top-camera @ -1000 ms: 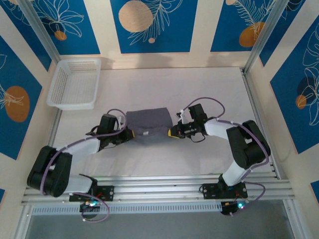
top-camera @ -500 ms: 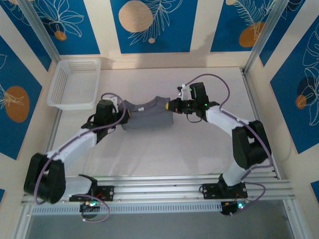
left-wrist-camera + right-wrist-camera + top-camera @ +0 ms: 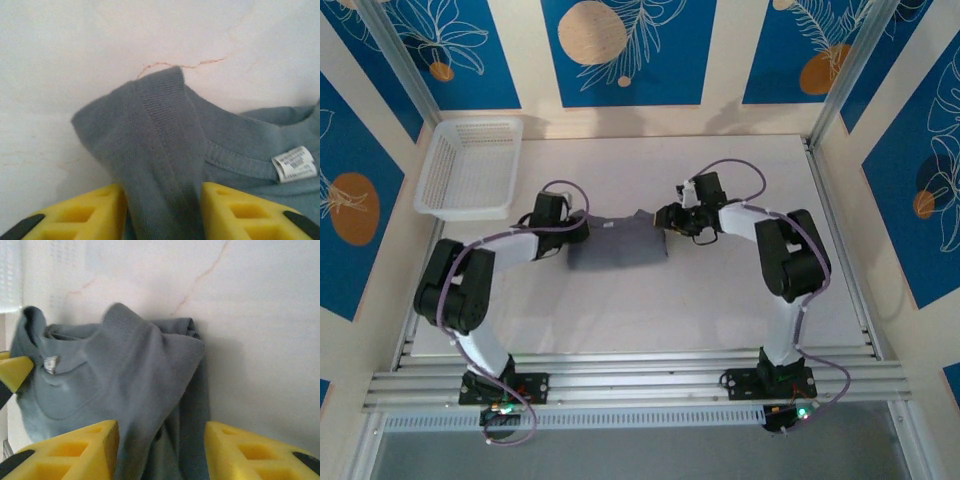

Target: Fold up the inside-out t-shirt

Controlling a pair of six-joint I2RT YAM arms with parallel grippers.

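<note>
One grey t-shirt (image 3: 618,242), its two far corners each lying in a half-open tool.
The t-shirt lies folded into a small rectangle near the middle of the tabletop (image 3: 720,290). The left tool (image 3: 578,226) is at its 10 o'clock corner, jaws apart with the neck rib (image 3: 162,105) slack between them. The right tool (image 3: 665,218) is at its 1 o'clock corner, jaws likewise apart around loose cloth. A white basket (image 3: 470,168) stands at the tabletop's 10 o'clock.
</note>
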